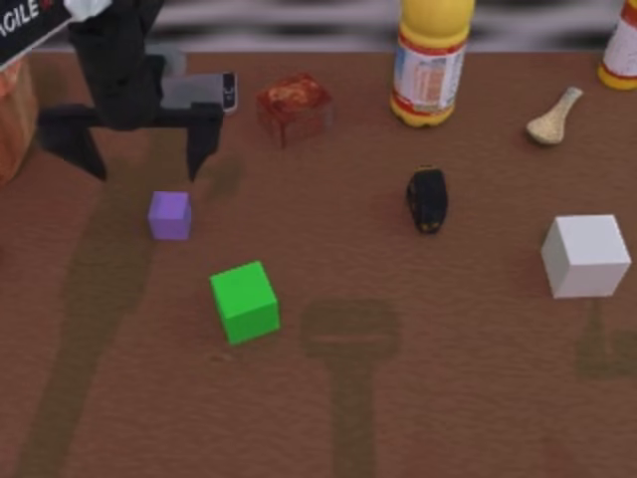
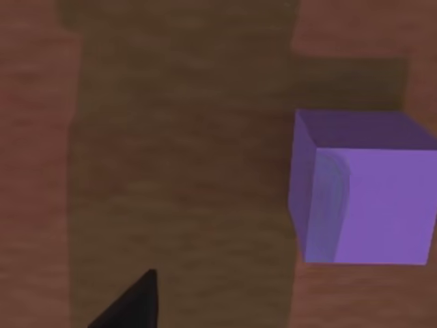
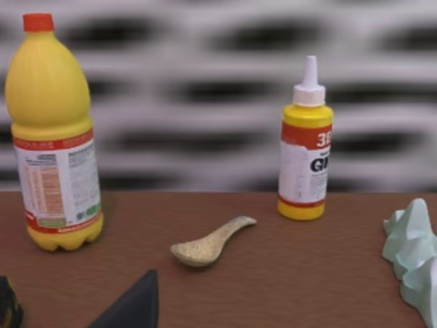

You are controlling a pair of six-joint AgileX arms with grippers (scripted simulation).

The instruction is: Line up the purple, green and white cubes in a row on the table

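My left gripper [image 1: 134, 149] hangs over the far left part of the table [image 1: 448, 398], its two dark fingers spread wide and holding nothing, with its tips just beyond the purple cube [image 1: 170, 215]. That small cube sits on the wood toward the left edge, apart from the fingers; in the left wrist view the purple cube [image 2: 365, 195] lies off to one side of the only fingertip [image 2: 130, 304] that shows, with bare wood between them. The green cube [image 1: 245, 302] rests near the purple one, a little closer to the near edge and further toward the middle, turned slightly askew and not touching it. The white cube [image 1: 585, 255] stands well apart from both, close to the right edge. My right gripper does not appear from above; the right wrist view shows only one dark fingertip [image 3: 133, 307], so I cannot tell how its fingers stand. Along the far edge I see a reddish translucent block [image 1: 294, 107], a large yellow bottle [image 1: 430, 60] and, at the far right corner, a smaller yellow squeeze bottle [image 1: 622, 55]. A pale spoon [image 1: 553, 117] lies between the two bottles, and a small black object [image 1: 427, 199] sits near the middle of the table. The three cubes form no row.
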